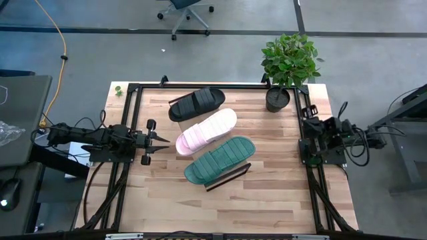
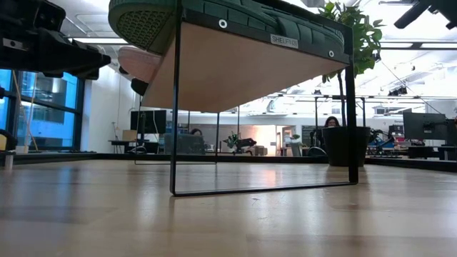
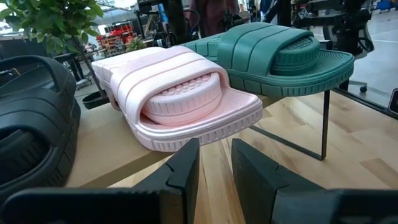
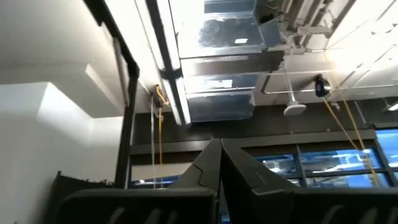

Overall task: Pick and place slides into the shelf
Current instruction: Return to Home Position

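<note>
Tabletop carries the shelf, a light-wood board on thin dark rails, directly ahead of the left pincer. All three slides lie side by side on the board. The pink slide is nearest, just off the pincer's tips. The green slide is beyond it to one side and overhangs the board's end, and the black slide is on the other side. Left pincer is at slide height over the tabletop, fingers slightly apart, holding nothing. Right pincer is raised and moving at the right-hand side, well away from the shelf, aimed at the ceiling, fingers together. Judgement: the slides look like moulded foam, so light, springy and grippy on the ribs. Best hold is probably across the strap band or on the sole's side edge.
</note>
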You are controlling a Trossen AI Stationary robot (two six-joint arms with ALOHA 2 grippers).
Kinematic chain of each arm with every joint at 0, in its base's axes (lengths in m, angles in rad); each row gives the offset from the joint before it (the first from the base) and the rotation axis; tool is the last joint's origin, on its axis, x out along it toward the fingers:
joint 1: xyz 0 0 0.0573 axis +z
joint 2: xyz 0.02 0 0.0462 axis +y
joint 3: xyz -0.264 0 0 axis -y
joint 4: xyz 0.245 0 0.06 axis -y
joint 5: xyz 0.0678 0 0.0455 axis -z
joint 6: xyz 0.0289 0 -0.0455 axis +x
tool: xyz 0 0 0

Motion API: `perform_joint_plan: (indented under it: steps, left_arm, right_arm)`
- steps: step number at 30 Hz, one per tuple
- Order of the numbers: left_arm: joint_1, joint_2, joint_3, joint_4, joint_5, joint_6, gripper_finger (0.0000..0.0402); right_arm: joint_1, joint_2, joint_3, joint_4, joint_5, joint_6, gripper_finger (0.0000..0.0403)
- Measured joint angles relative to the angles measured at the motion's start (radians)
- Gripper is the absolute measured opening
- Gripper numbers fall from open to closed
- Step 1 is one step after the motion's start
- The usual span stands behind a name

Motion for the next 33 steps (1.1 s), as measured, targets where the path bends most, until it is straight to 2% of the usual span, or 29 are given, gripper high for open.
perform_joint_plan:
  steps: [12, 20, 33]
  left_arm:
    - [0.0, 0.0, 0.0, 0.0, 0.0, 0.0, 0.0083]
    - [0.0, 0.0, 0.0, 0.0, 0.0, 0.0, 0.0083]
    - [0.0, 0.0, 0.0, 0.0, 0.0, 0.0, 0.0083]
  right_arm:
    - [-0.001, 0.0, 0.0, -0.324, 0.004, -0.052, 0.0]
    - [-0.001, 0.0, 0.0, -0.514, 0.107, -0.095, 0.0]
    - [-0.001, 0.0, -0.001, -0.801, 0.047, -0.083, 0.0]
